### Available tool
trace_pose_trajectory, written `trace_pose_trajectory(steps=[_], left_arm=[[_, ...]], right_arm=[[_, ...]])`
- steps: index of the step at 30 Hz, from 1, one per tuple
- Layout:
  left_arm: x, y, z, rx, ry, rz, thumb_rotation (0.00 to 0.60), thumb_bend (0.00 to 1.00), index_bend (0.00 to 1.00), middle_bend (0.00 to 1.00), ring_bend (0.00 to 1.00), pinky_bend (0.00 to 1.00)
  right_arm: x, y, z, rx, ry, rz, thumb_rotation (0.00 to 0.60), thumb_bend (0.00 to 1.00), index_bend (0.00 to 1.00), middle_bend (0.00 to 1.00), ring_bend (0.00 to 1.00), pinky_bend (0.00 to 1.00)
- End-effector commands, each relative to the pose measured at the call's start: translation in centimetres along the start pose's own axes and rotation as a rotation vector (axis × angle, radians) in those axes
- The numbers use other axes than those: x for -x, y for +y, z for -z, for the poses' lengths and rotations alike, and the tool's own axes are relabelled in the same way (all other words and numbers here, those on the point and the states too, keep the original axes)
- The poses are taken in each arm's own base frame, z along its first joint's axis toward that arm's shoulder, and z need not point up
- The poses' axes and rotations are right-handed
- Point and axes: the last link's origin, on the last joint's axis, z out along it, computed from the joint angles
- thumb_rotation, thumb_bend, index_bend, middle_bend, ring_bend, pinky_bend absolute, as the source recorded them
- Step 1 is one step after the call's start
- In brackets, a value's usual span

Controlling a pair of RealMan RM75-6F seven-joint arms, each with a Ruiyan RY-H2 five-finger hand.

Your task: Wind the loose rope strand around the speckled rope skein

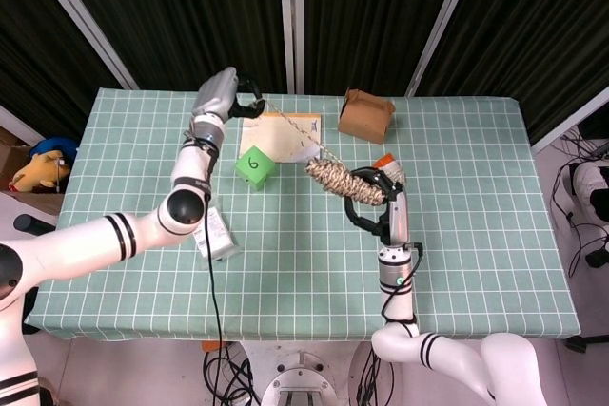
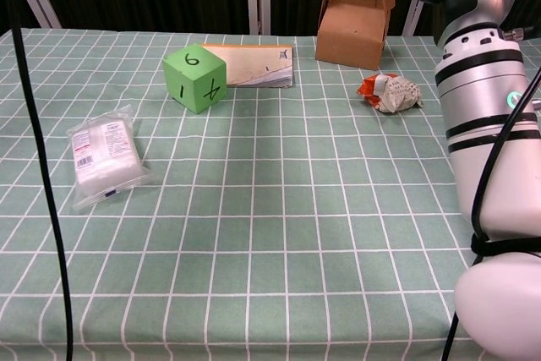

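The right hand [image 1: 366,204] is raised above the table [image 1: 476,187], its dark fingers curled around the speckled rope skein [image 1: 333,178], which it holds lengthwise, tilted slightly, over the middle of the checked cloth. In the chest view only the dark underside of this hand shows at the top edge, and the skein itself is out of frame. The left hand [image 1: 224,97] is up near the far edge of the table, fingers closed on the end of the loose rope strand [image 1: 290,130]; exactly how the fingers pinch it is too small to tell. The strand runs in a taut, straight line from that hand down to the middle of the skein.

The step in hand looks like one turn of winding, with the strand drawn out to the left before it passes around the skein. To do it well, the left hand should probably keep the line tight while it circles, so that each wrap beds snugly beside the others and does not slip off the end. The right hand would do best to hold the skein steady and level, gripping clear of where the strand lands. The circling path should likely stay high enough to clear the green die [image 1: 254,165] and the booklet [image 1: 285,135] below.
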Motion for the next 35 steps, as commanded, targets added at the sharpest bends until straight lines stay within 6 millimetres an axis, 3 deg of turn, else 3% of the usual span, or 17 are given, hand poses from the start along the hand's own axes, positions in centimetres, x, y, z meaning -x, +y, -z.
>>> trace_pose_trajectory(steps=[1, 4, 9, 14, 17, 19, 24, 28, 35], left_arm=[[0.0, -0.1, 0.3, 0.016, -0.040, 0.003, 0.600, 0.56, 0.77, 0.37, 0.25, 0.27], [-0.1, -0.1, 0.7, 0.048, -0.083, 0.006, 0.600, 0.55, 0.65, 0.42, 0.33, 0.27], [-0.3, -0.2, 1.1, 0.078, -0.118, 0.014, 0.600, 0.50, 0.22, 0.43, 0.35, 0.27], [-0.5, -0.6, 1.1, 0.088, -0.122, 0.020, 0.600, 0.41, 0.03, 0.43, 0.36, 0.27], [-0.7, -1.0, 1.0, 0.083, -0.105, 0.029, 0.600, 0.34, 0.00, 0.39, 0.34, 0.27], [-1.1, -1.5, 0.9, 0.073, -0.078, 0.035, 0.600, 0.28, 0.00, 0.32, 0.27, 0.27], [-2.7, -3.5, 0.9, 0.057, 0.053, -0.010, 0.569, 0.26, 0.01, 0.18, 0.16, 0.26], [-4.1, -6.4, 1.9, 0.057, 0.195, -0.101, 0.551, 0.26, 0.03, 0.17, 0.15, 0.26], [-5.3, -12.0, 4.4, 0.016, 0.288, -0.151, 0.548, 0.26, 0.05, 0.17, 0.15, 0.25]], right_arm=[[0.0, 0.0, -0.1, 0.002, 0.000, -0.001, 0.600, 0.60, 0.87, 0.57, 0.56, 0.77], [0.1, 0.0, -0.1, 0.002, 0.000, -0.003, 0.600, 0.60, 0.87, 0.57, 0.56, 0.77], [0.2, 0.0, -0.2, 0.000, 0.002, -0.009, 0.600, 0.60, 0.87, 0.57, 0.56, 0.77], [0.0, -0.2, -0.5, -0.008, 0.012, -0.010, 0.600, 0.59, 0.87, 0.57, 0.56, 0.77], [-0.3, -0.2, -0.6, -0.011, 0.020, -0.008, 0.600, 0.59, 0.87, 0.57, 0.56, 0.77], [-0.5, -0.3, -0.7, -0.015, 0.029, -0.007, 0.600, 0.59, 0.87, 0.57, 0.56, 0.77], [-1.4, -0.5, -0.8, -0.032, 0.054, 0.001, 0.600, 0.59, 0.87, 0.57, 0.56, 0.77], [-2.6, -0.6, -1.0, -0.048, 0.086, 0.011, 0.600, 0.59, 0.87, 0.57, 0.56, 0.77], [-4.5, -0.9, -1.6, -0.060, 0.151, 0.011, 0.600, 0.59, 0.87, 0.57, 0.56, 0.77]])
